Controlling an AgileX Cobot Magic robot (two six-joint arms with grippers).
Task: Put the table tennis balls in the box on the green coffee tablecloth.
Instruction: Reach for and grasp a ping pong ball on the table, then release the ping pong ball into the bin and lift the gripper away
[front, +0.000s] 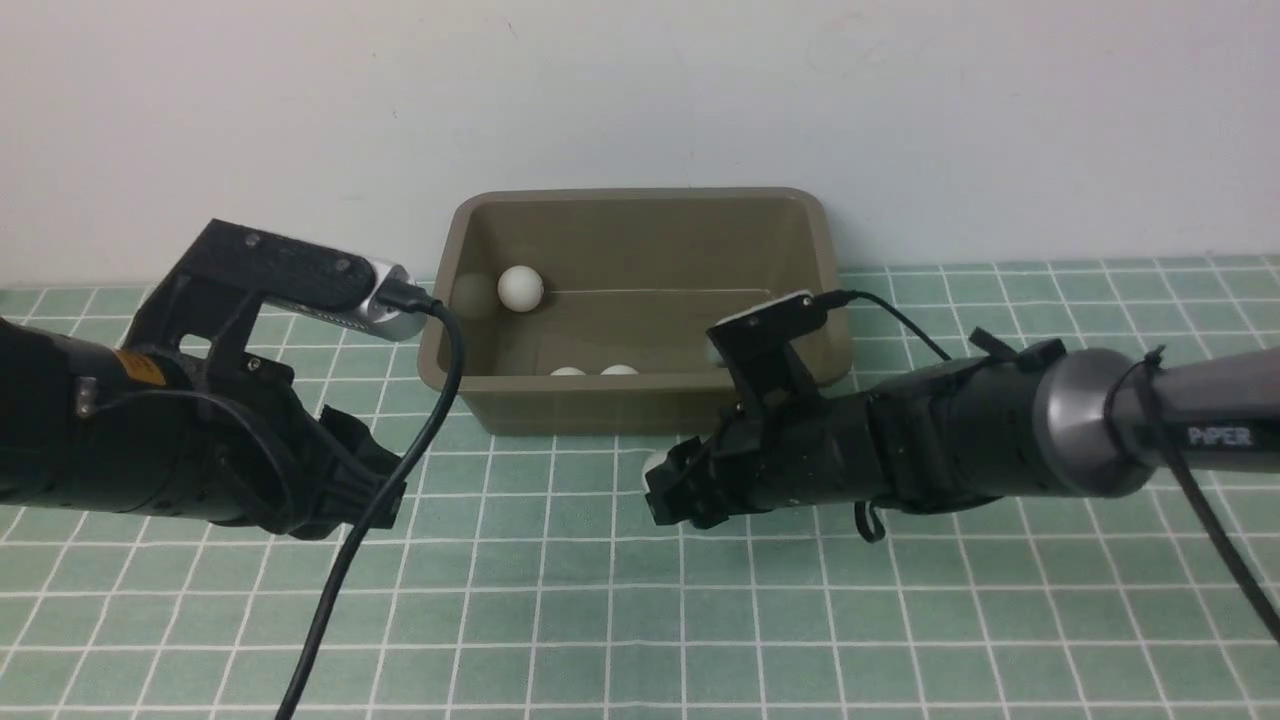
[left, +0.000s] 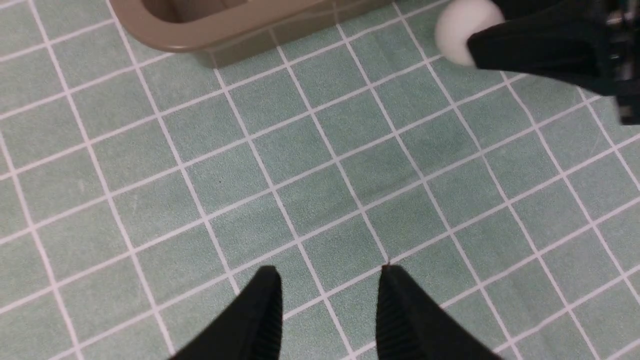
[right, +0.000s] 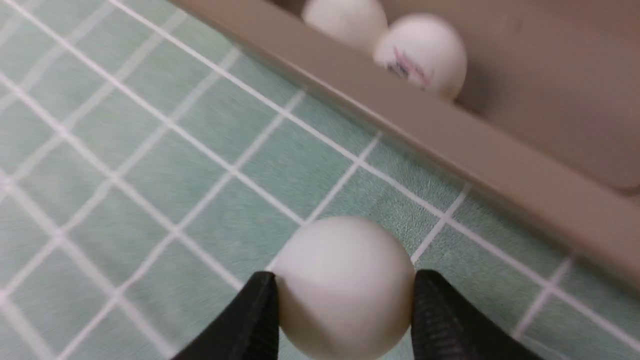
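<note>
And the held ball (right: 345, 300) is pinched in the right gripper (right: 345, 278), one ribbed pad pressed to each side. It is kept low over the green coffee tablecloth (front: 600, 620); whether the cloth is touched cannot be told.

Just beyond it the box (front: 640, 196) is seen, its near long wall close to the ball on the side away from the robot. The long axis of the box runs left to right across the robot's front, and the grip is placed before that wall, a little right of its middle.

Inside, a far ball (front: 520, 287) is lodged toward the far left corner. A pair of balls (front: 594, 371) is tucked against the near wall, one of them marked with a dark and red logo.

With three counted inside, this is judged to be the last ball to go in.

The left gripper (left: 328, 272) is parked well to the left, its tips held apart over bare cloth with nothing between them. The right arm is clearly the nearer one.

A lift above the flared rim and a short carry forward are what is called for. The rim is the one thing that could be clipped.
</note>
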